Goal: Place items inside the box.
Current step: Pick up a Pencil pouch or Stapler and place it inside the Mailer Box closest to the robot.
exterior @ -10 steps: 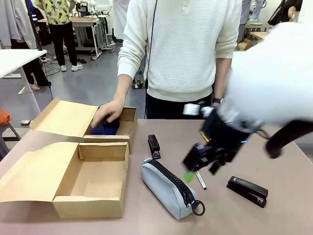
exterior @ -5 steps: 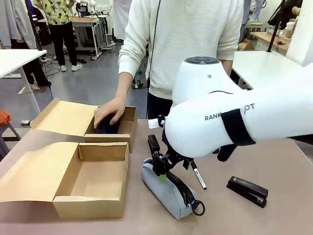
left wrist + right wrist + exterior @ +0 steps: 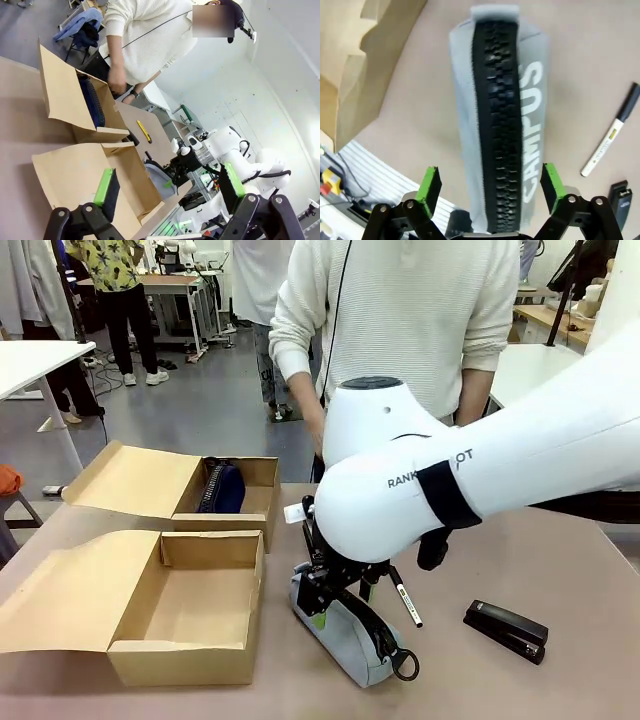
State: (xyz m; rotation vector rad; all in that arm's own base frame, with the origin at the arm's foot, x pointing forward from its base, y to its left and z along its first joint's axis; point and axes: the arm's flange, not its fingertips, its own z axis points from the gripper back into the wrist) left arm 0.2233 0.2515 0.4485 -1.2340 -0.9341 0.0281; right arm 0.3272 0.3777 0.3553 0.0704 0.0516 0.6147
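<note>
We see one grey zip pencil case [image 3: 345, 642] lying on the tabletop [image 3: 580, 575] at the lower middle of the front frame. It is soft and tube-shaped, with a black zip along its top, white "CAMPUS" lettering down one side and a ring pull at its lower-right end. The right end effector [image 3: 489, 182] sits over it with jaws spread wide, one green pad on either side, gripping nothing. The left end effector [image 3: 168, 184] is likewise wide open and empty. We count one white marker [image 3: 405, 602] just right of the case, one black stapler [image 3: 506, 630] at lower right, one yellow utility knife [image 3: 144, 131], and two open cardboard boxes at the left — a near box [image 3: 180, 665] and a far box [image 3: 264, 480].
</note>
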